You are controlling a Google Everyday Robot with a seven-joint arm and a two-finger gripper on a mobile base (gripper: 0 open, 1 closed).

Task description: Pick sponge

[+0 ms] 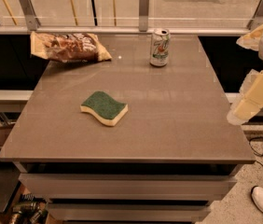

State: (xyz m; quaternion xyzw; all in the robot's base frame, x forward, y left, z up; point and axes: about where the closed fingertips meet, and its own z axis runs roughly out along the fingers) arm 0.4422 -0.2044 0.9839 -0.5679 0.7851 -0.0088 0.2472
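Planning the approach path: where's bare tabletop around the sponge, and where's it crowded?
Free: the whole near strip between the sponge and the table front edge; the wide right half in front of the can. Crowded: the back edge, snack bag left, can centre. The gripper hangs off the table's right side.

we take this for a robot test space in an office-like building: a grey counter (169, 125) on drawers (122, 185) before a glass railing (143, 6), cables (262, 146) on speckled floor (234, 209), a padded robot arm (255, 94) at right, its gripper in view
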